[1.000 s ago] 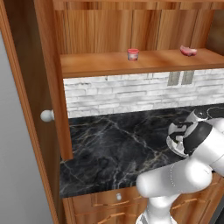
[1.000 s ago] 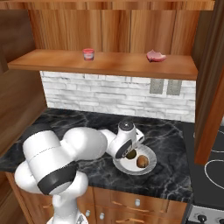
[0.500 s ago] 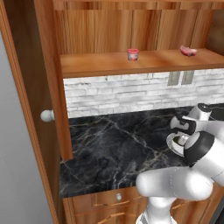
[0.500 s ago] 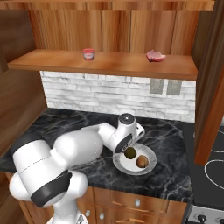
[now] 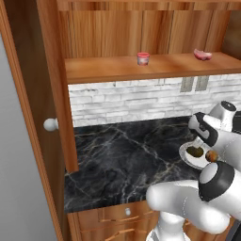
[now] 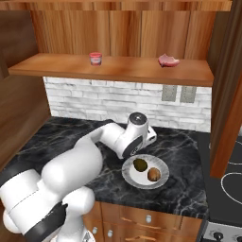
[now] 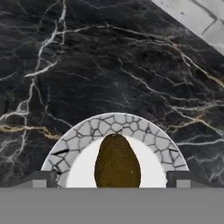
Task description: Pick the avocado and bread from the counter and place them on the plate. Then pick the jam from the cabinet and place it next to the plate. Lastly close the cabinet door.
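Black counter (image 6: 71, 146) — dark olive avocado (image 6: 140, 164)

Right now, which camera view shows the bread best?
The right base view: the bread lies unobstructed on the plate beside the avocado. In the left base view the bread is partly hidden behind the arm. The hand view shows the avocado, not the bread.

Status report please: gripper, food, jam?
Gripper open above plate. Avocado and bread on plate. Jam on cabinet shelf, path clear.
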{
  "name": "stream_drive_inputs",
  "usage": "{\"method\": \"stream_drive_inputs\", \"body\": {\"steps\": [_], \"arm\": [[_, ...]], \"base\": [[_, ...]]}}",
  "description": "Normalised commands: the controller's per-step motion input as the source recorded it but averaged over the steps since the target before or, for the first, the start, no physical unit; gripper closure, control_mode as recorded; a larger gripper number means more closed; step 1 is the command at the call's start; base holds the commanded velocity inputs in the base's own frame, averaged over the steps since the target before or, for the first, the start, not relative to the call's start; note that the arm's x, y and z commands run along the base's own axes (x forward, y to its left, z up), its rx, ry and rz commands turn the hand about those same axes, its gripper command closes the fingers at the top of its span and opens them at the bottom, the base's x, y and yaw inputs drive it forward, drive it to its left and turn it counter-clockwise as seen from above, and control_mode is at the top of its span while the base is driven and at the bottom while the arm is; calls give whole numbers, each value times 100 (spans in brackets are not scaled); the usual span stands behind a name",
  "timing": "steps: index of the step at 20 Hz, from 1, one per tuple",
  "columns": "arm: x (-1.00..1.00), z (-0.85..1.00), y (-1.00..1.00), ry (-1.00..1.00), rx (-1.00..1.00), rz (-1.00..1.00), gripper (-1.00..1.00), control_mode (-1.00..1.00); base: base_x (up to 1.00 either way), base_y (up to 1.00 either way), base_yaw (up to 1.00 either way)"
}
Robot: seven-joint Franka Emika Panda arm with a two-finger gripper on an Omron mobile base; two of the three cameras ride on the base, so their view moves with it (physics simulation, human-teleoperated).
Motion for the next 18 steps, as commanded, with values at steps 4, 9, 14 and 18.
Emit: {"method": "stream_drive_inputs", "body": {"steps": [4, 9, 14, 18], "arm": [[-16, 44, 38, 0, 10, -20, -100, -100], [-27, 35, 37, 0, 15, -17, -100, -100], [-35, 34, 31, -4, 21, -15, -100, -100], [-16, 24, 47, -5, 11, -11, -100, -100]], "base": [[0, 0, 0], [0, 0, 0], [0, 0, 0], [0, 0, 0]]}}
